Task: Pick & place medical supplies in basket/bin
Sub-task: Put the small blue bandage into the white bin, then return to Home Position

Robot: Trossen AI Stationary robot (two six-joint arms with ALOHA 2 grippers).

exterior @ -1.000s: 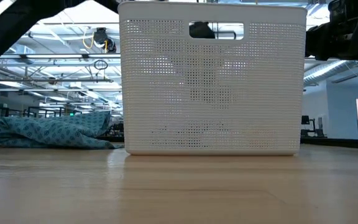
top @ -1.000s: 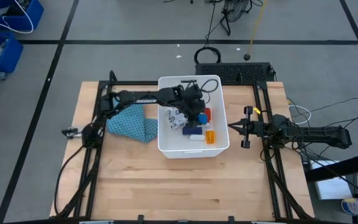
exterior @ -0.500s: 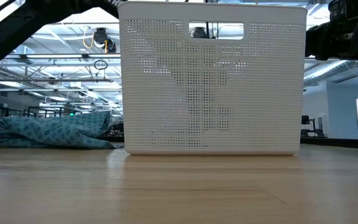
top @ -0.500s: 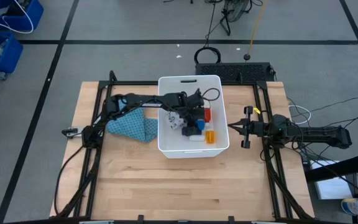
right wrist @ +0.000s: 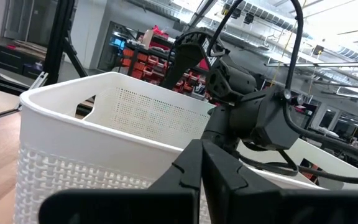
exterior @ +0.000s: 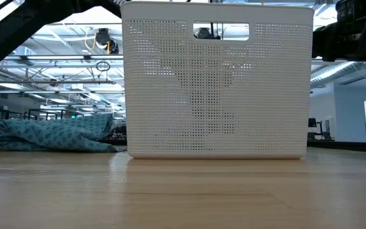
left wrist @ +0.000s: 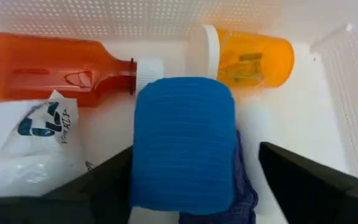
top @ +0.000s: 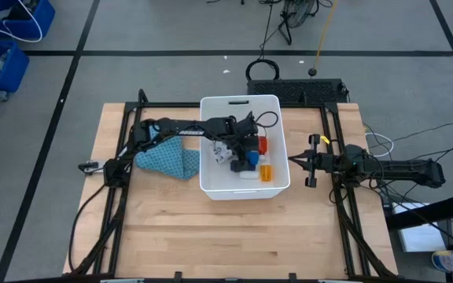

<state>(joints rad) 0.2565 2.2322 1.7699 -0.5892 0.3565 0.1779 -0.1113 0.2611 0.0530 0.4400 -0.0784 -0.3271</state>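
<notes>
The white tub [top: 240, 102] stands mid-table; it fills the low view [exterior: 218, 89]. In it lie a red bottle with a white cap [left wrist: 48, 68], an orange pill bottle [left wrist: 247, 59], a white printed pouch [left wrist: 33, 143], a white tube [top: 248, 176] and a dark blue piece [left wrist: 241, 186]. My left gripper [left wrist: 194, 152] is low inside the tub [top: 246, 145], open, with a blue roll [left wrist: 182, 143] between its fingers. My right gripper [top: 293, 161] waits shut just outside the tub's right wall. My left gripper comes at the blue roll from above, one finger on either side of it. One finger [left wrist: 104, 186] stands right at the roll's side [left wrist: 137, 155], and I cannot tell whether it touches. The other finger [left wrist: 309, 180] stands clear of the roll. The roll rests on the dark blue piece.
A teal patterned cloth [top: 166, 157] lies on the table left of the tub, also in the low view [exterior: 56, 135]. The tub's walls close in the left gripper on all sides. Bare wood lies toward the table's near edge [top: 234, 236].
My left gripper has gone down into the tub and a little toward the near edge, the blue roll going with it. It is moving now.
</notes>
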